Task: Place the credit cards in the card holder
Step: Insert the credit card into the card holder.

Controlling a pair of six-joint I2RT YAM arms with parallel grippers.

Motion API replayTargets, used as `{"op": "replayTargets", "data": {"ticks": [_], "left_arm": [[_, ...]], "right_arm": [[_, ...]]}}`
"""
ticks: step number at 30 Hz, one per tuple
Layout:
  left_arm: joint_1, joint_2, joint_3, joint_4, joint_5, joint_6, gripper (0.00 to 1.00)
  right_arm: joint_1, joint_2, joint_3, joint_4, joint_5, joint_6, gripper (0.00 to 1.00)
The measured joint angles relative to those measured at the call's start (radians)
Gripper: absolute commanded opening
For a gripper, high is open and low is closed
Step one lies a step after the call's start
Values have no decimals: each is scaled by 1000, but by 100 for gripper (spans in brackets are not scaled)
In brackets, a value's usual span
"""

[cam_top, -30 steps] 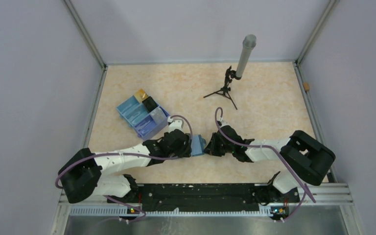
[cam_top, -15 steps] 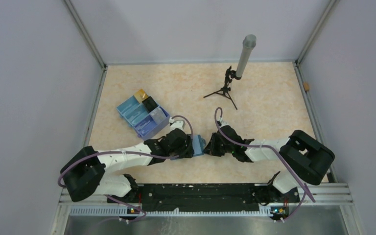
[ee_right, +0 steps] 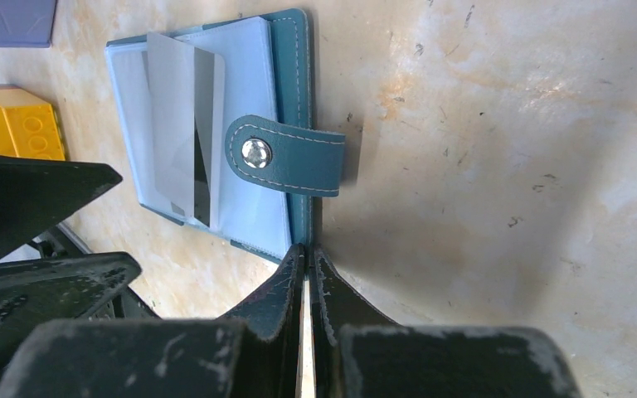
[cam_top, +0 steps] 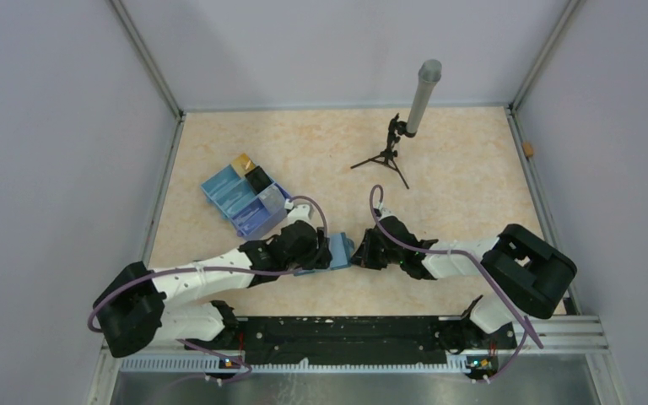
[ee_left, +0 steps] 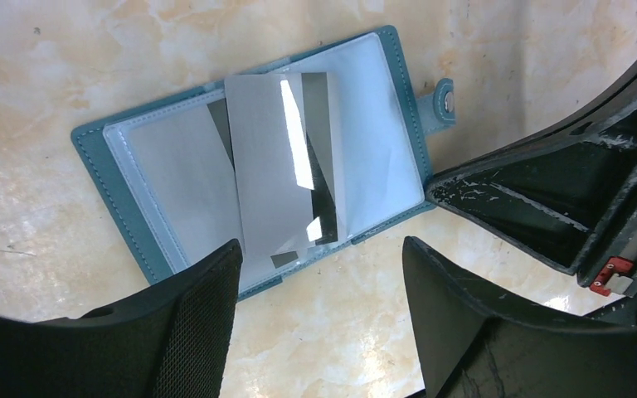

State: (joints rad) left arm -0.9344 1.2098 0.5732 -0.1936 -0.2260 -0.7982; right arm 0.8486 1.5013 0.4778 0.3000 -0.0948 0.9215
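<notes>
The teal card holder (ee_left: 104, 166) lies open and flat on the table (ee_right: 506, 166), between the two arms. A silvery card (ee_left: 261, 166) lies slanted over its middle. Its clasp strap (ee_right: 286, 156) sticks out toward bare table. A yellow block (ee_right: 21, 124) sits near its other side. The left gripper (ee_left: 319, 265) hangs over the holder's edge, spread wide and holding nothing. The right gripper (ee_right: 305, 253) is pinched together, tips touching the holder's edge.
</notes>
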Motion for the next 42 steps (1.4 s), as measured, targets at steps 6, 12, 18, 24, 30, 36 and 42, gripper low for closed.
{"op": "replayTargets", "data": {"ticks": [6, 12, 18, 24, 30, 36, 42], "left_arm": [[5, -11, -2, -9, -14, -6, 72], [7, 25, -14, -10, -10, -18, 72], [10, 46, -20, 18, 2, -21, 72], [11, 57, -24, 60, 28, -34, 72], [14, 67, -24, 75, 43, -42, 72], [17, 76, -24, 89, 51, -45, 72], [17, 76, -24, 90, 51, -49, 72]], "right_arm": [[0, 2, 0, 1, -2, 0, 0], [0, 5, 0, 8, -7, 0, 0], [0, 5, 0, 8, -7, 0, 0], [0, 5, 0, 8, -7, 0, 0], [0, 6, 0, 8, -7, 0, 0], [0, 6, 0, 8, -8, 0, 0], [0, 5, 0, 8, -7, 0, 0]]}}
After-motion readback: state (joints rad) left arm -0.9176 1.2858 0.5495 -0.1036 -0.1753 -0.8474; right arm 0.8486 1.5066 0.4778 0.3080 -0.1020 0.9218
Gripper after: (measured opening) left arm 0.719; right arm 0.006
